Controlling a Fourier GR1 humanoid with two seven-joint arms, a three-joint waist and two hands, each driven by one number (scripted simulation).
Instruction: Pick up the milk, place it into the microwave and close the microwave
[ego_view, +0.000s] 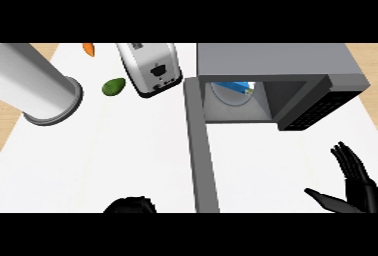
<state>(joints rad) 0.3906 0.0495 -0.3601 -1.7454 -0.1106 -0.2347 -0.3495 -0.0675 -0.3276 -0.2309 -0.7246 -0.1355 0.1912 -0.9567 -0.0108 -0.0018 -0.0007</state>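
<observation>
We see the milk carton (238, 87) inside the open microwave (273, 59), door (201, 150) swung toward us. Right hand (356, 181) spread, released, holding nothing; left hand (133, 206) at lower edge, state we cannot tell.

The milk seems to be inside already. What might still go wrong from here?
The microwave door stands wide open between the hands. Swinging shut, it may strike the open right hand beside it. The left hand barely shows at the lower edge; a push from there might miss the door. A slam might topple the milk inside.
</observation>
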